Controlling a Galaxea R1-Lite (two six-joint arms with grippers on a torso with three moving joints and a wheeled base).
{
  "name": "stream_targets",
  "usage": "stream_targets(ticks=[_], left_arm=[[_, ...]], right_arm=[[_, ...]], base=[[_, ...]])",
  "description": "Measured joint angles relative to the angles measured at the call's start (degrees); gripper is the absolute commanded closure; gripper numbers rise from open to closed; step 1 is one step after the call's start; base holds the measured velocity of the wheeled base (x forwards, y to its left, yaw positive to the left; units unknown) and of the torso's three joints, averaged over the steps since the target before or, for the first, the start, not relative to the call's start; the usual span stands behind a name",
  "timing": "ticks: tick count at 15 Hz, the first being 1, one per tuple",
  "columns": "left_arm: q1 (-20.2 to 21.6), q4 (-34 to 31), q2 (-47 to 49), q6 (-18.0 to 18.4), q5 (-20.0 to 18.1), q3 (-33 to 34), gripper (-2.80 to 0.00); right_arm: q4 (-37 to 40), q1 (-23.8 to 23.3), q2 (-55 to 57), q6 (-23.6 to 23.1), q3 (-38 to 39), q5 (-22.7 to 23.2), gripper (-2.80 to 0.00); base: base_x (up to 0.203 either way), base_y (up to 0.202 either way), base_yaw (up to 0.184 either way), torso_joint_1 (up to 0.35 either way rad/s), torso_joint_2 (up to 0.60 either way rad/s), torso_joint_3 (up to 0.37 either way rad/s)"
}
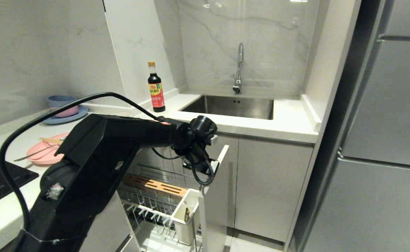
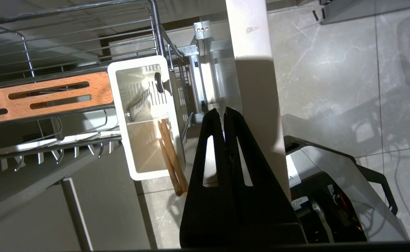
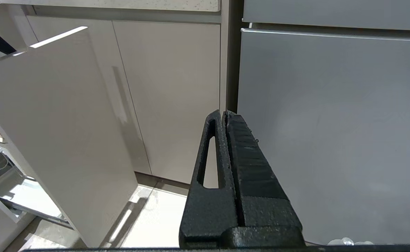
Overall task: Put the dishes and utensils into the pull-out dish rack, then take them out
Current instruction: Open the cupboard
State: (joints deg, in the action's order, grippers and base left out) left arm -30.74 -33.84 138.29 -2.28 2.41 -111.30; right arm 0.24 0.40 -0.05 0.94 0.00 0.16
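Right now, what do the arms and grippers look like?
Left arm: bulky matte black housing, loose black cable looping over it, small pink-red mark near the wrist. Left gripper and right gripper: black tapered triangular fingers with slot cut-outs.

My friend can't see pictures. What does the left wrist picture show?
The left tool, shut and empty, hangs above the pulled-out dish rack. Its white caddy holds wooden chopsticks, beside a slotted wooden board.
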Motion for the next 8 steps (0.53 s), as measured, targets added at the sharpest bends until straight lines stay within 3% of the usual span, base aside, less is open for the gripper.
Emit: stream_targets(ticks=[8], left_arm=[[-2.54,0.17,-0.52,-0.15,0.09,-0.02,0.00]], right_arm=[[0.02,0.00,0.00,0.02,0.00,0.00,0.00]], base=[[0.000,0.000,0.000,0.000,0.00,0.000]])
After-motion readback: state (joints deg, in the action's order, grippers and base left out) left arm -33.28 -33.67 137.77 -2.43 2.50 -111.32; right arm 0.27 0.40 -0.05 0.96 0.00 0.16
